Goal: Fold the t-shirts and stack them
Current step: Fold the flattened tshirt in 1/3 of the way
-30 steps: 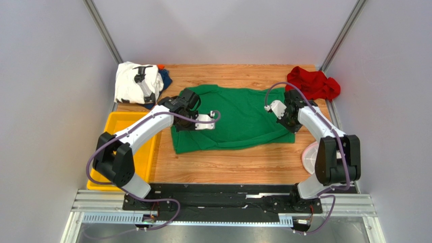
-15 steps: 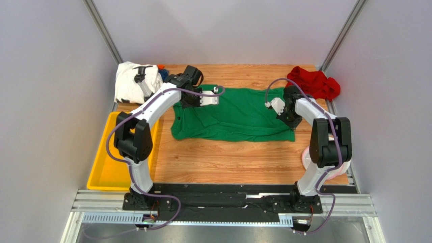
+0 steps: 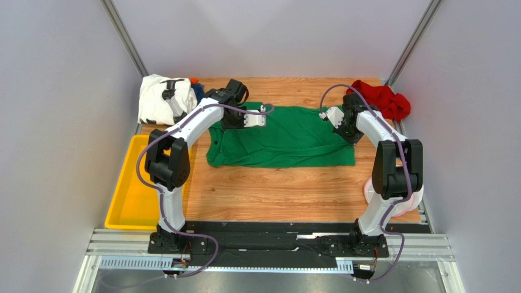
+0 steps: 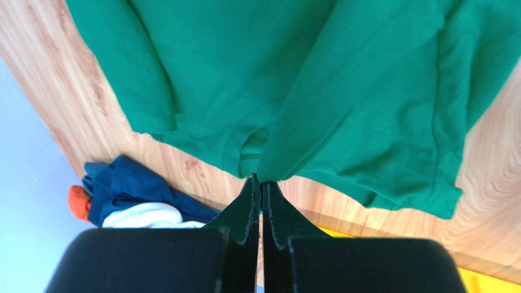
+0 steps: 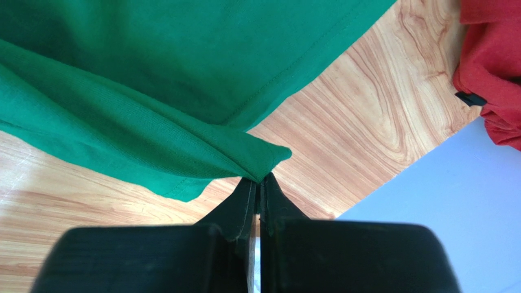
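The green shirt (image 3: 287,137) lay on the table (image 3: 275,189), long axis left to right. Left gripper (image 4: 262,183) and right gripper (image 5: 259,180) each pinched its own end, with the cloth spreading toward the bases.

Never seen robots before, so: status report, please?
Shut on green t-shirt: left gripper, right gripper. Shirt doubled over on table. Nothing in the way.

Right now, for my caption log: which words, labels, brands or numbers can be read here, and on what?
Nothing here reads as text.
white t-shirt: black print, too small and crumpled to read.
red t-shirt: small black tag, blank or too blurred to tell.
green t-shirt: plain, no marking shown.
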{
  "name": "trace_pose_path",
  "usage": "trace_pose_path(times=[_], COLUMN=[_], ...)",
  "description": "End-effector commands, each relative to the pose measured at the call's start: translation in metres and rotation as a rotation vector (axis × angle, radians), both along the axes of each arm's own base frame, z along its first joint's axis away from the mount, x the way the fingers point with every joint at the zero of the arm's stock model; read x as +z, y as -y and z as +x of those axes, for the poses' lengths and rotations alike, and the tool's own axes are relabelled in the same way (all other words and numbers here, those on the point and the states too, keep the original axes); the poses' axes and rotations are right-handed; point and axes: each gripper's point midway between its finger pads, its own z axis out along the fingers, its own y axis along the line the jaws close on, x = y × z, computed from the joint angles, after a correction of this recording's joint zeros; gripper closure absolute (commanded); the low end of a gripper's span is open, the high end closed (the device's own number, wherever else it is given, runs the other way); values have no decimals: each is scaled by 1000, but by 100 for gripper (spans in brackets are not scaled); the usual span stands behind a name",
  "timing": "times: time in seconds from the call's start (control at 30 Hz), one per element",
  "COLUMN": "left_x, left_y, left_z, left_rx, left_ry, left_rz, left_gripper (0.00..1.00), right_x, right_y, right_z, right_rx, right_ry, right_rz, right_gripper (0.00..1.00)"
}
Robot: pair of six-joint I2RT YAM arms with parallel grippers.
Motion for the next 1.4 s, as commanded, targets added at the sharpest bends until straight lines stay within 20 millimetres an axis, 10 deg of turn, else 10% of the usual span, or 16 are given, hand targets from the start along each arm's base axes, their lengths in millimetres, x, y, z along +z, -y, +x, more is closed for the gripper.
trace_pose_path(times=[0.0,1.37], left_x=[16,10], left_y=[6,-15], left_z=[23,62], left_rx=[-9,45], left_ry=[68,127], left_rz=[-34,-22], left_gripper=[100,100], right_x=[6,-5], right_y=[5,12], right_z=[15,45], right_rx=[7,-20], right_ry=[17,18], right_rz=[-22,-49], right_gripper=[100,94])
